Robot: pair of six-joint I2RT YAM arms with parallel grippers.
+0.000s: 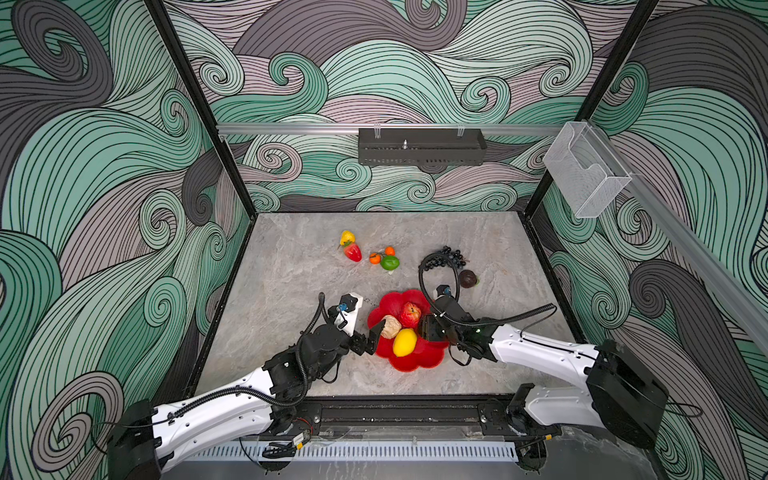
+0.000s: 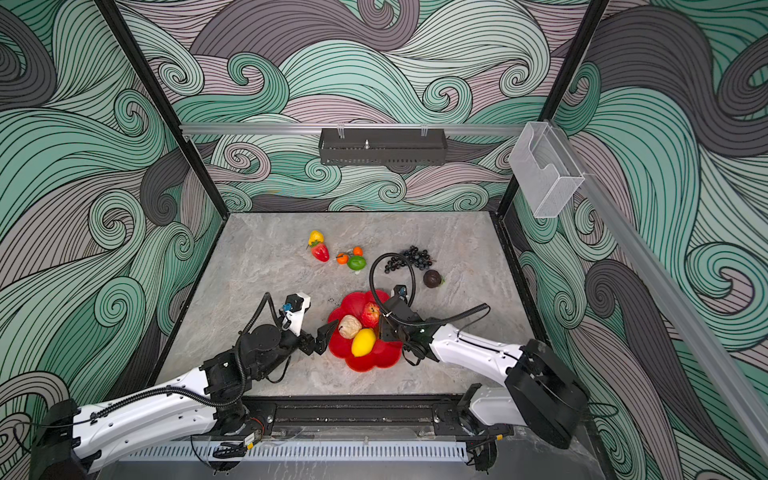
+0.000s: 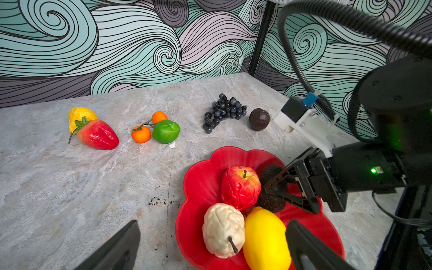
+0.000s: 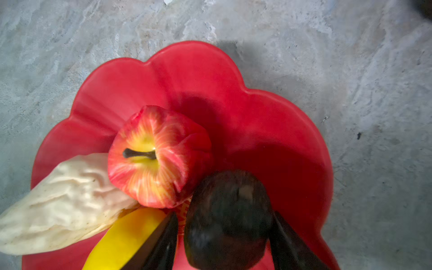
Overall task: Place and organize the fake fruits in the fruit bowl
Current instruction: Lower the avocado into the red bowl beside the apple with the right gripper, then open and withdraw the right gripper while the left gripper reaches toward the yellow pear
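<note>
On the bench [image 1: 291, 332] the fruit bowl [image 1: 430, 360] holds lemon [image 1: 404, 342], pear [image 1: 390, 327] and apple [image 1: 410, 314] crowded together, apparently leaving room for the dark fruit [image 4: 229, 196] that the right gripper [image 4: 225, 217] straddles, jaws parted as if releasing it, while the left gripper [image 3: 212, 225] waits at the rim, jaws gaping empty.

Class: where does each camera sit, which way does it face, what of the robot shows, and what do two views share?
Top views: high up, looking down on the table; left arm, right arm show.
Left wrist: on the left arm, facing across the fruit bowl; own fingers, right gripper show.
Right wrist: above the bowl, looking down; own fingers flank a dark fruit.
Wrist views share: bowl, apple, dark fruit.
</note>
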